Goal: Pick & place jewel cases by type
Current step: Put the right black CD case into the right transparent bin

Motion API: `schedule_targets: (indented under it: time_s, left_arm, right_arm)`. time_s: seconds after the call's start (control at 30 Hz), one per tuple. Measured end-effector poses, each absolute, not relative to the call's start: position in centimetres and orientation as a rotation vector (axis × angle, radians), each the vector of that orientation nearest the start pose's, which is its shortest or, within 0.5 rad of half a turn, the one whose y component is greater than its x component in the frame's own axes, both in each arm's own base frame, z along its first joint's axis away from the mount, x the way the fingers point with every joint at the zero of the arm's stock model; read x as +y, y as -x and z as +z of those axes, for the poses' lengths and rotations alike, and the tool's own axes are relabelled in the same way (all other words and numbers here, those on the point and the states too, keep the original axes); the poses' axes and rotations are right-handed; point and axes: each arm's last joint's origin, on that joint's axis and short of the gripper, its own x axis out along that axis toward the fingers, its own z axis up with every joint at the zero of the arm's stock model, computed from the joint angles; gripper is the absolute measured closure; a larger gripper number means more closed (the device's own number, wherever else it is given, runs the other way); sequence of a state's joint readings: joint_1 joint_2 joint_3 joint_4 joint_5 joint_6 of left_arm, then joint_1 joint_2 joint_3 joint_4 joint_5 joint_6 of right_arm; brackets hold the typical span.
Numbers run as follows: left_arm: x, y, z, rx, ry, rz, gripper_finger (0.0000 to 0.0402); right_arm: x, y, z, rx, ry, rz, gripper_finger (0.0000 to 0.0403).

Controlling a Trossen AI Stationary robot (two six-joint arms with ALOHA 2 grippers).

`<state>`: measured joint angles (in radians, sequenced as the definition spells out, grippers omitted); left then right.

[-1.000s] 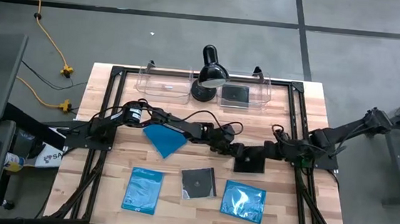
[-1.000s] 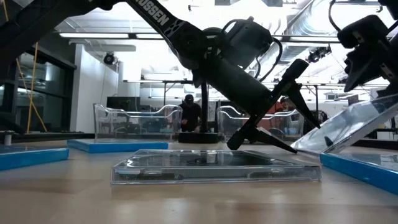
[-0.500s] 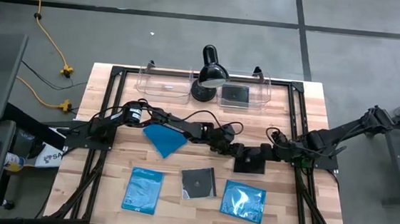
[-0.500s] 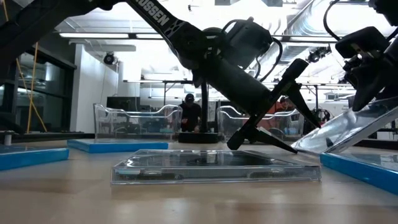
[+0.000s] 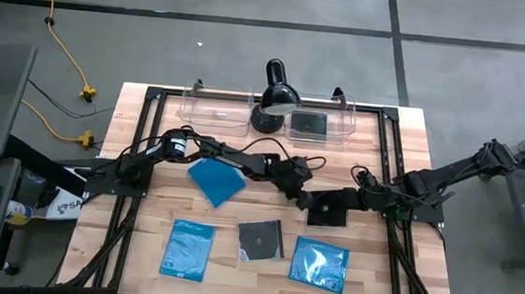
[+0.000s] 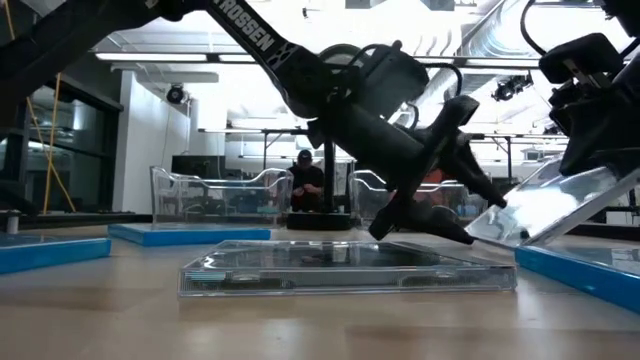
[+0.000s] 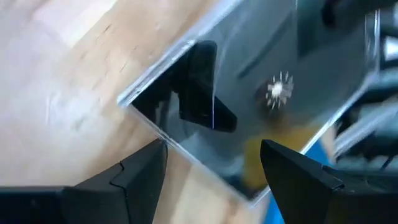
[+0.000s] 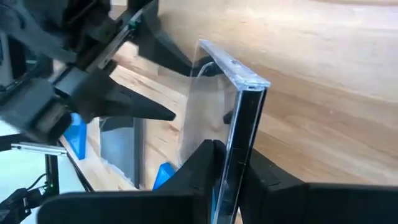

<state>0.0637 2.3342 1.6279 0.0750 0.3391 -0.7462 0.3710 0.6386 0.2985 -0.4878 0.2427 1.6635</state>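
A black jewel case (image 5: 328,210) stands tilted right of the table's middle, with my right gripper (image 5: 345,202) shut on its raised right edge. My left gripper (image 5: 301,194) is open at the case's lower left edge, one finger on either side of a corner (image 7: 134,102). Three blue jewel cases (image 5: 215,181) (image 5: 187,249) (image 5: 319,263) and another black one (image 5: 262,239) lie flat on the table. One more black case (image 5: 308,122) lies in the right-hand clear bin (image 5: 344,125) at the back. My right gripper pinches the black case's raised right edge (image 8: 244,134) between its two fingers, which come in from the table's right, slanting down. The case is tilted, its right side up and its left edge (image 6: 482,232) low by the table. Whether my left gripper touches the case, I cannot tell.
Two clear bins (image 5: 216,112) stand side by side at the far edge, with a black desk lamp (image 5: 276,96) between them. The left arm stretches across the table above the blue case at centre left. A person stands in the room behind.
My right gripper has come down onto the tilted case's raised right edge and shut on it. My left gripper has risen a little. The case now stands slightly steeper.
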Motion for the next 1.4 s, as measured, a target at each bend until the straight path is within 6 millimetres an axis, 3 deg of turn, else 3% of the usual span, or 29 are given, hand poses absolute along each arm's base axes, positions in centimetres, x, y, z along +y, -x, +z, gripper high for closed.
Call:
schedule_targets:
  time_s: [0.23, 0.47, 0.8, 1.03, 1.17, 1.4]
  left_arm:
    - [2.5, -49.2, 15.8, 0.717, 0.596, -0.122, 0.0147]
    - [2.6, -46.5, 20.4, 0.816, 0.323, -0.136, 0.0147]
    - [1.7, -39.1, 25.9, 1.188, -0.1, 0.204, 0.0147]
    - [-0.1, -35.5, 30.0, 1.178, -0.22, 0.41, 0.0147]
    - [-0.7, -33.8, 32.1, 1.118, -0.245, 0.492, 0.0147]
    - [-0.9, -31.5, 34.9, 1.017, -0.236, 0.577, 0.0147]
  right_arm:
    - [3.8, -11.7, 16.8, 0.659, -1.282, -0.493, 0.0379]
    - [3.7, -11.8, 17.2, 0.608, -1.21, -0.452, 0.0388]
    - [3.8, -12.3, 17.9, 0.523, -1.067, -0.362, 0.039]
    - [3.7, -12.8, 19.1, 0.386, -0.929, -0.299, 0.039]
    - [3.6, -13.0, 20.3, 0.297, -0.829, -0.297, 0.039]
    - [3.2, -13.1, 25.5, 0.117, -0.573, -0.359, 0.0391]
